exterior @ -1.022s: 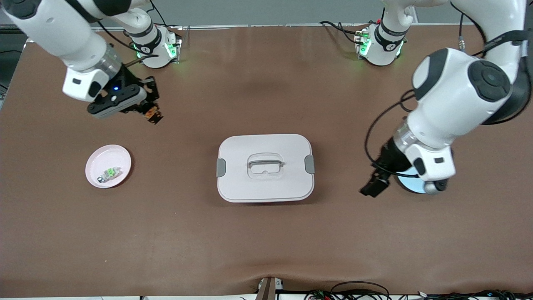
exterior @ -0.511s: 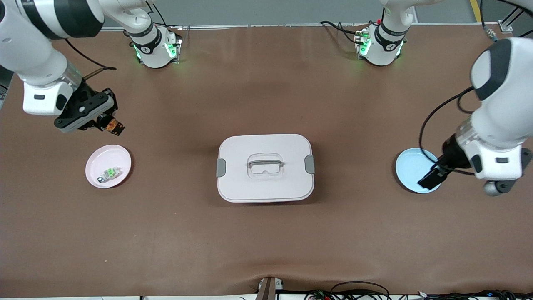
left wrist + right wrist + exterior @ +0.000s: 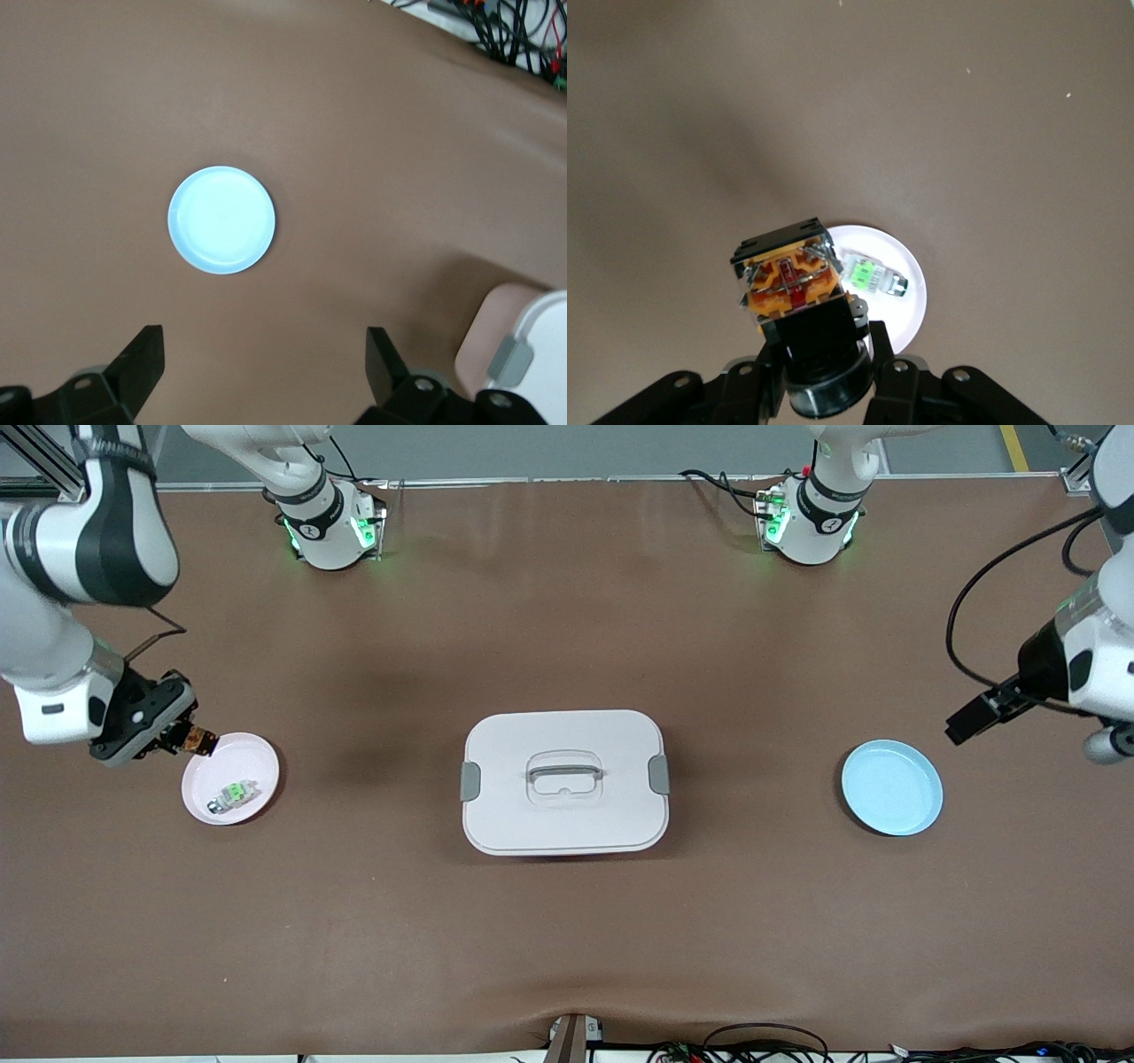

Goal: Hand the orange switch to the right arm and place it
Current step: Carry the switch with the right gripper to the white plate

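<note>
My right gripper [image 3: 182,737] is shut on the orange switch [image 3: 198,739], a small black block with an orange face, and holds it over the rim of the pink plate [image 3: 252,757] at the right arm's end of the table. In the right wrist view the orange switch [image 3: 788,276] sits between my fingers above the plate [image 3: 908,319]. My left gripper [image 3: 970,720] is open and empty, up over the table beside the blue plate [image 3: 892,787]. In the left wrist view the open fingertips [image 3: 142,354] frame bare table, with the blue plate [image 3: 221,220] farther off.
A whitish part with a green top [image 3: 232,794] lies in the pink plate, also in the right wrist view [image 3: 871,275]. A white lidded box with a handle [image 3: 564,781] stands mid-table. Cables lie along the table's near edge.
My right arm has carried the orange switch down from near its base toward the pink plate. My left arm has withdrawn from over the blue plate toward the table's edge.
</note>
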